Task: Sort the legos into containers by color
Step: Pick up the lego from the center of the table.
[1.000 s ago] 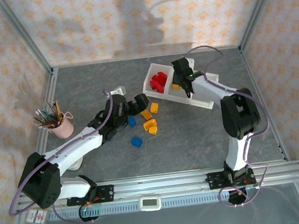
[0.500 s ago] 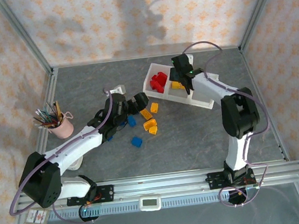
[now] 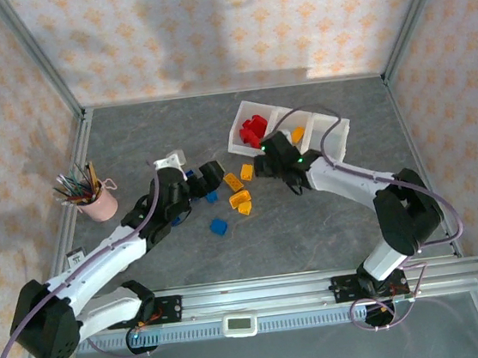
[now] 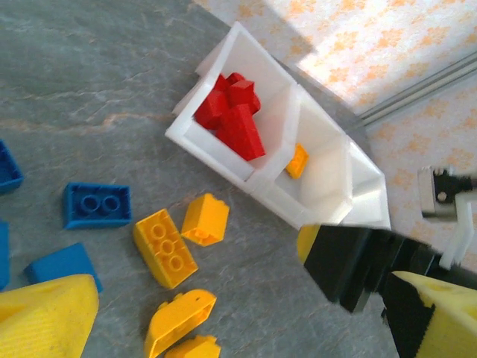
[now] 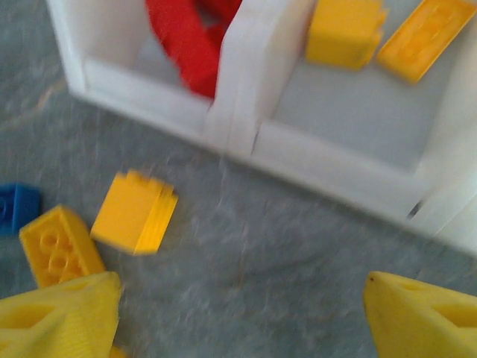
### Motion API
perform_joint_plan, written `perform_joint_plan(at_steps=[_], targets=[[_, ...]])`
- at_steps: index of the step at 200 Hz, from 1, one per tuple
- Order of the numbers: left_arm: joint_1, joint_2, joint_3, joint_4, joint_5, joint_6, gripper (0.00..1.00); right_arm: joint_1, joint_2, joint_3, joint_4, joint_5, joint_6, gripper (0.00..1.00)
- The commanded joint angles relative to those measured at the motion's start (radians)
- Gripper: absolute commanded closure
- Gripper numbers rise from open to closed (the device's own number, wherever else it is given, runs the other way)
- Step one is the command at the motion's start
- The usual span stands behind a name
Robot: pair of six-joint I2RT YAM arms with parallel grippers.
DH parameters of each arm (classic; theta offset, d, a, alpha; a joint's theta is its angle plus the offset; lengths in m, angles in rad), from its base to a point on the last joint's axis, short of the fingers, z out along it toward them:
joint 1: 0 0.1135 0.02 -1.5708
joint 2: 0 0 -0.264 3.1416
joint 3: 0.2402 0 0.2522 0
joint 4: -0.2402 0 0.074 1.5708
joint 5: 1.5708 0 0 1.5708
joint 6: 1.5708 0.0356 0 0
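The white tray (image 3: 330, 125) holds red legos (image 3: 253, 130) in its left compartment and yellow ones (image 3: 297, 134) in the middle. Loose yellow legos (image 3: 239, 198) and blue legos (image 3: 218, 226) lie on the table in front of it. My right gripper (image 3: 259, 167) hovers open just in front of the tray's front wall (image 5: 246, 112), with bare table between its fingers (image 5: 59, 309) and a loose yellow brick (image 5: 134, 212) to its left. My left gripper (image 3: 212, 173) is open above the loose pile, with yellow bricks (image 4: 164, 246) and a blue brick (image 4: 97, 205) below it and nothing held.
A pink cup of pens (image 3: 93, 198) stands at the left of the table. In the left wrist view, the right arm's black gripper body (image 4: 358, 261) sits close to the tray's near corner (image 4: 216, 149). Aluminium frame rails border the table.
My right gripper opened wider and moved left from over the middle compartment to the table in front of the tray. My left gripper drew back slightly to the left.
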Motion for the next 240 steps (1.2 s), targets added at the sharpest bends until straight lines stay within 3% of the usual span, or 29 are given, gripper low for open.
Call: perform_joint_plan(at_steps=[1,64,98,158,240], targets=[[0.006,-0.053,-0.043,-0.043,-0.042,-0.028,0.01,0.068,-0.042,-0.053,0.028,0.011,0.076,0.16],[0.009,-0.16,-0.135,-0.052,-0.08,-0.089,0.01,0.232,0.036,-0.121,0.091,-0.007,0.182,0.15],[0.009,-0.172,-0.132,-0.071,-0.088,-0.086,0.01,0.277,0.107,-0.082,0.115,-0.034,0.195,0.14],[0.012,-0.184,-0.134,-0.085,-0.092,-0.082,0.01,0.302,0.211,-0.011,0.091,0.048,0.21,0.16],[0.019,-0.187,-0.134,-0.084,-0.092,-0.073,0.01,0.3,0.18,-0.059,0.067,0.082,0.213,0.39]])
